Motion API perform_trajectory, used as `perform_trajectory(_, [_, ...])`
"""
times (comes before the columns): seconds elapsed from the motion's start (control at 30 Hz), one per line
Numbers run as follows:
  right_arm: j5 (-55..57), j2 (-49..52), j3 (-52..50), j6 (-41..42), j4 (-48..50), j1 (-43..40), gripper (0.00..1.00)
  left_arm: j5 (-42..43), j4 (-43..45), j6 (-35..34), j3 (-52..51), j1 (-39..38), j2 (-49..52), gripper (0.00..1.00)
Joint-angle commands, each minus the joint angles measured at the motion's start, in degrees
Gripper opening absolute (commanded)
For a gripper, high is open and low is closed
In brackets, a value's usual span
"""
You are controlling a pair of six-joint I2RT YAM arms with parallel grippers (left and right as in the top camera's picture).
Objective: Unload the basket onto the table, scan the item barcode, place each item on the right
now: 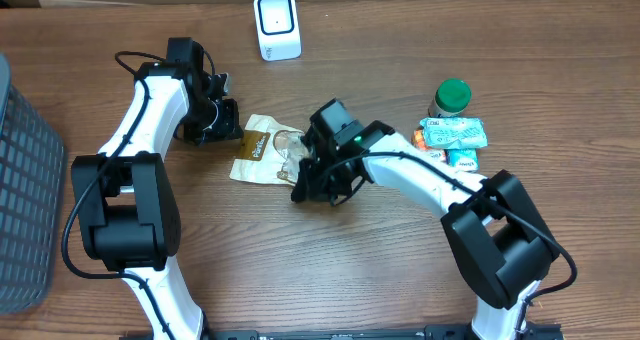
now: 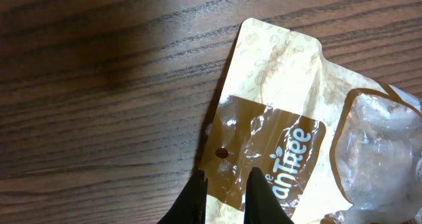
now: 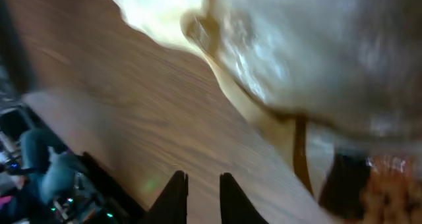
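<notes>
Snack pouch [image 1: 262, 150] lies flat mid-table [image 1: 400, 270]. Barcode scanner [image 1: 277, 25] stands behind it, near the rear edge. Bottle [image 1: 452, 97] and packets [image 1: 455, 133] are grouped right. Basket [image 1: 20, 180] stands far left.

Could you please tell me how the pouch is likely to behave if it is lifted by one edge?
The pouch is probably floppy: its film looks creased and crinkled, so it would likely sag. It lies flat and thin, so it seems light and should slide, not roll, if pushed. The glossy film may be slippery.
</notes>
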Motion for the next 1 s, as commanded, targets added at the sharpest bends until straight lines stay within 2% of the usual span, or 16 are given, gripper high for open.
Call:
perform_trajectory(0.0, [5.03,-0.68,0.09,0.42,-1.44,0.92,0.16,-0.28,-0.02,-0.33,0.02,0.59,0.2,0.08])
perform_trajectory(0.17, [9.62,-0.68,-0.83,4.74,-2.89,-0.94,0.16,-0.28,-0.2,-0.31,0.02,0.59,0.2,0.07])
perform_trajectory(0.43, [14.86,-0.68,-0.83,4.85,-5.31,-9.92,0.15,-0.28,-0.04,-0.31,0.02,0.59,0.2,0.08])
perform_trajectory(0.73, [15.43,-0.68,-0.83,2.23,7.04,-15.61,0.15,-0.28,-0.2,-0.31,0.02,0.59,0.2,0.08])
perform_trajectory(0.97, [14.86,0.07,-0.85,7.5,4.5,-15.5,0.15,-0.28,-0.37,-0.31,0.02,0.59,0.2,0.08])
